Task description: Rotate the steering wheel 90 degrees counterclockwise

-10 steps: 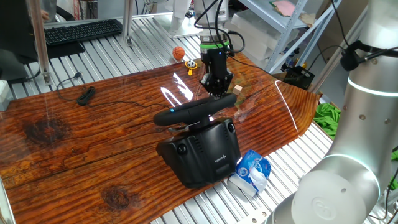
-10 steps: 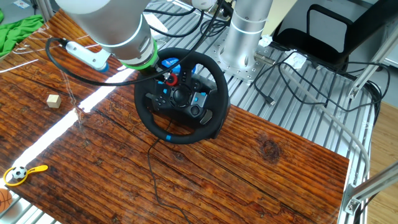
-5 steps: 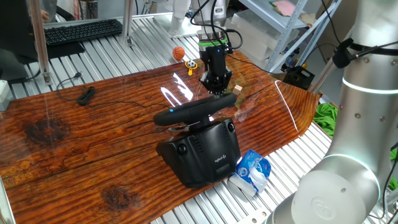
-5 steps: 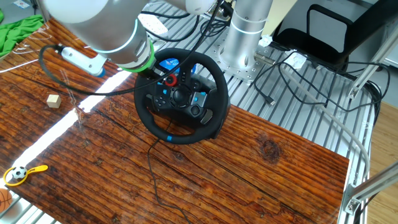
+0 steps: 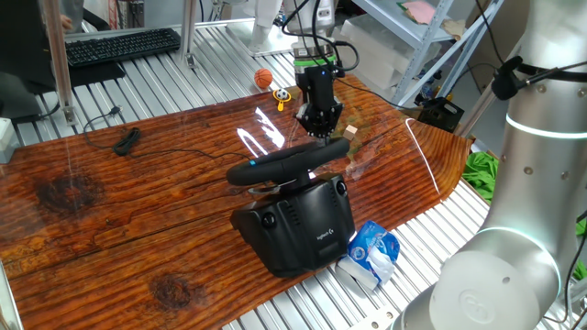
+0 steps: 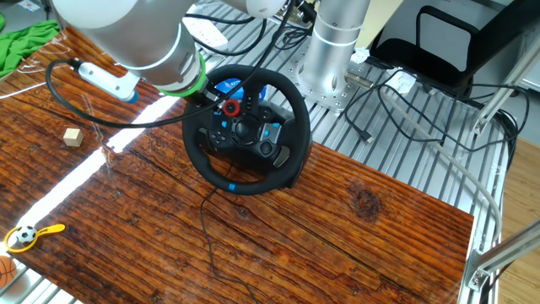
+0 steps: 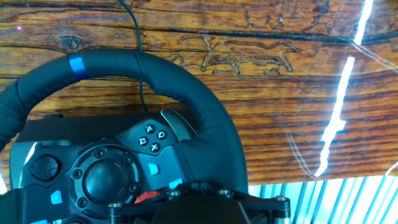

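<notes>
Black padded round steering wheel rests on grained wooden table.

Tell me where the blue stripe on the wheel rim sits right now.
In the other fixed view the blue stripe sits at the bottom of the steering wheel rim, nearest the camera, just above the thin black cable on the wooden table.

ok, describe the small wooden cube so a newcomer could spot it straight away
Start at the reddish-brown wooden tabletop and find the black padded steering wheel on its black base. Beyond the wheel's far side from the base, near a bright streak of reflected light, sits the small pale wooden cube. It is the only plain, boxy object; the nearby toys are a round ball and a yellow-handled piece.
</notes>
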### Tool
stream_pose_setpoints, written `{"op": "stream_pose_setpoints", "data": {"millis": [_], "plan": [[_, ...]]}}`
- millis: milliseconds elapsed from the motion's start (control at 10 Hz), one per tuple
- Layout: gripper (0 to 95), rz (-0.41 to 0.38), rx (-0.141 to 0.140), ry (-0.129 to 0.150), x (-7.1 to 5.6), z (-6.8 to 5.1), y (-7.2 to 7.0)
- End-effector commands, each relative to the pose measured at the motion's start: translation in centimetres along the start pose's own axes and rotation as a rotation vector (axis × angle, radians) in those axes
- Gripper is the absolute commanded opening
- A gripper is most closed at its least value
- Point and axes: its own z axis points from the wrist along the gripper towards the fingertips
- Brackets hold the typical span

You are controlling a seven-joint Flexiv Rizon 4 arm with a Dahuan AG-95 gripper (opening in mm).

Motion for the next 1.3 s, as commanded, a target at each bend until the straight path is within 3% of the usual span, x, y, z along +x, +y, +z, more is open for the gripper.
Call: {"op": "stream_pose_setpoints", "data": {"millis": [100, 500, 1300], "plan": [[0.0, -0.004, -0.004, -0.006, -0.4, 0.3, -0.1], [0.0, 0.001, -0.013, -0.005, -1.3, -0.1, 0.4], [0.0, -0.006, -0.025, -0.023, -2.4, 0.8, 0.8]]}}
